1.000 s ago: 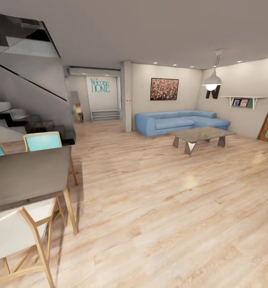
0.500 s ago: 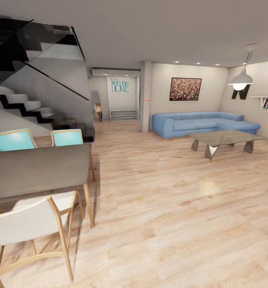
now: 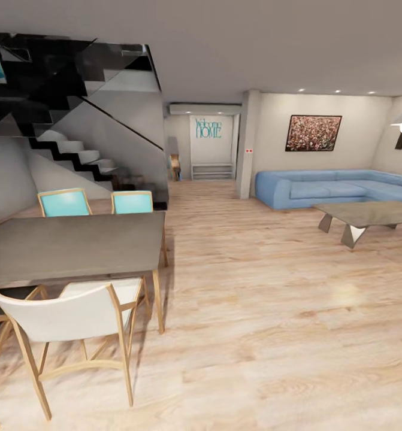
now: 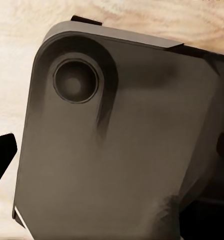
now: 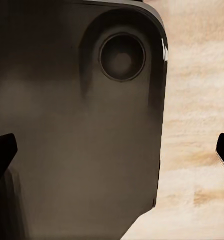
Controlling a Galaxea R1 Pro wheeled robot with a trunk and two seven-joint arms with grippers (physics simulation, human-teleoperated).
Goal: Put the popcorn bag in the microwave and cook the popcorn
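Here, at the head view's left, a dark dining table (image 3: 75, 245) stands among turquoise and white chairs (image 3: 75, 317), stairs (image 3: 75, 149) behind; a blue sofa (image 3: 338, 188) and coffee table (image 3: 368, 215) sit right. The right arm's fingers are released; whether the left arm's are released or clenched cannot be told.

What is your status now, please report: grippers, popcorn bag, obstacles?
Right gripper open, empty. Left: state unclear. In living room, no kitchen ahead. Dining table and white chair at left, wood floor ahead.

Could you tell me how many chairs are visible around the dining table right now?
4: two turquoise chairs at the table's far side, one white chair and one partly cut-off chair at its near side. Others may be cut off at the picture's edge.
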